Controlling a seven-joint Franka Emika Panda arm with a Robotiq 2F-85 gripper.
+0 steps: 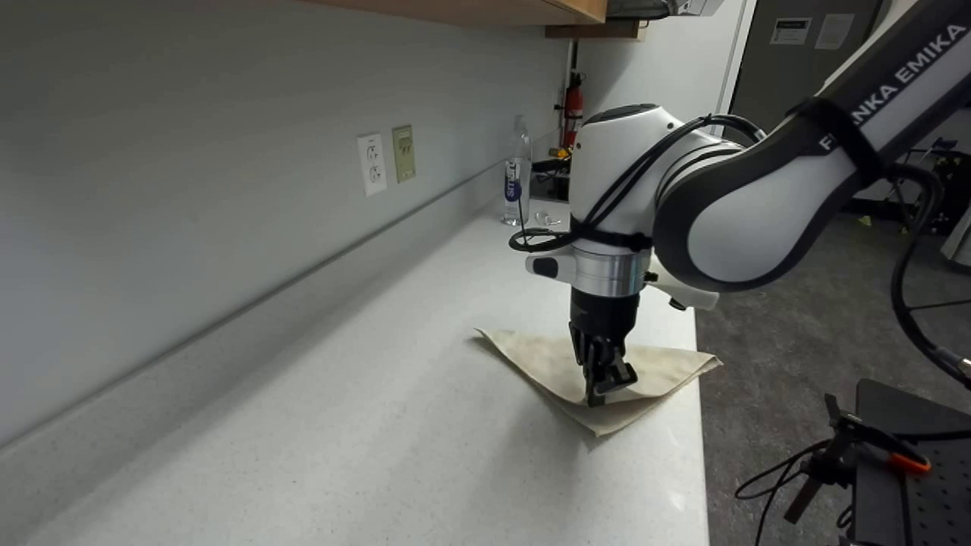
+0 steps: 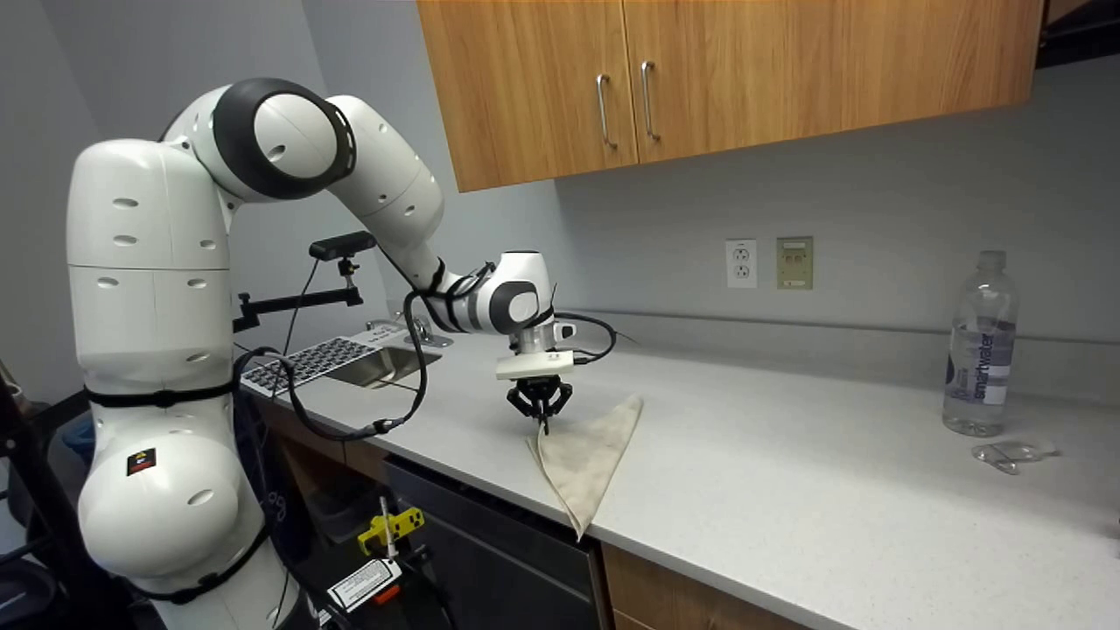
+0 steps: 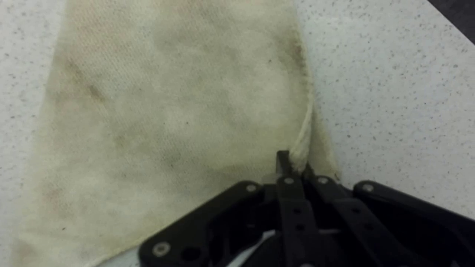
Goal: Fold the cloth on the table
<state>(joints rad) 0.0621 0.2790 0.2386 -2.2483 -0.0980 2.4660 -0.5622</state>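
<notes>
The beige cloth (image 1: 538, 360) lies on the white table (image 1: 364, 425), doubled into a rough triangle, with a lower layer showing past the upper layer's edge. In an exterior view, one corner of the cloth (image 2: 584, 464) reaches slightly past the table's (image 2: 787, 490) front edge. My gripper (image 1: 595, 396) points down at the cloth's edge, low over the table; it also shows in an exterior view (image 2: 544, 427). In the wrist view, the gripper (image 3: 297, 165) is shut on a pinched edge of the stained cloth (image 3: 178, 96). The fingers partly hide the held fold.
A water bottle (image 2: 982, 350) and a clear plastic item (image 2: 1015, 453) stand farther along the table. A wall with outlets (image 2: 741, 263) runs behind it. Wooden cabinets (image 2: 542, 87) hang above. A sink (image 2: 381, 366) is near the arm's base side.
</notes>
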